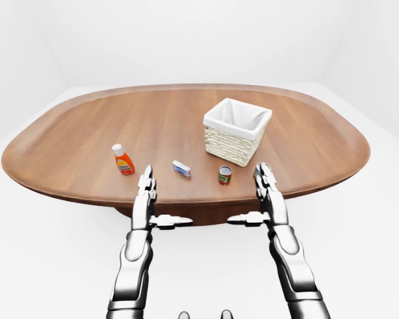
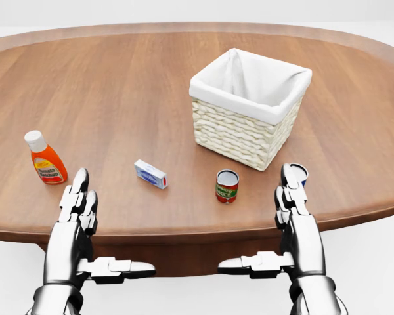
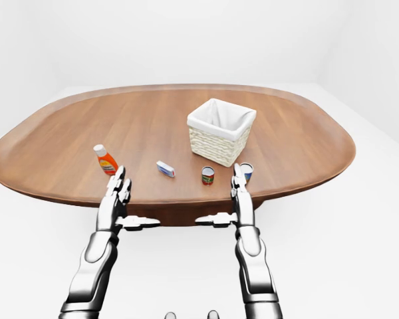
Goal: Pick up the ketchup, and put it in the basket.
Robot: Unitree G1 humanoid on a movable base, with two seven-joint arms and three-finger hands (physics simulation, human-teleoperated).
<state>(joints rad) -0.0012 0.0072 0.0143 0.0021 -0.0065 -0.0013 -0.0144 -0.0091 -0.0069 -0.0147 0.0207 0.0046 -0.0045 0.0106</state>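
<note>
Ketchup, an orange squeeze bottle with a white cap and yellow label (image 2: 44,161), stands upright on the brown oval wooden table (image 2: 118,79), toward 9 o'clock in the head view, near the table's lower edge. White-lined woven wicker basket (image 2: 246,108) sits at about 1 o'clock from table centre, well apart from the bottle. Between them lie a small white-and-blue box (image 2: 150,174), flat, and a small red-and-green labelled can (image 2: 226,186), upright, just below the basket.

Head view shows close detail but crops the table's ends. Left-eye view shows the whole oval rim and white floor around it. Right-eye view shows a second, blue-and-white can (image 3: 246,172) clearly beside the right hand; in the head view only its rim peeks out behind the fingers, and in the left-eye view it is hidden.

Left hand (image 2: 79,216) is spread wide, fingers pointing up, thumb stuck out sideways, holding nothing, just below the bottle at 6 o'clock of it, over the table's lower edge. Right hand (image 2: 294,220) is equally wide and empty, at the rim below the basket's right corner.

Bare wood lies between bottle and box, and a wide bare stretch runs toward 12 o'clock behind the bottle.
</note>
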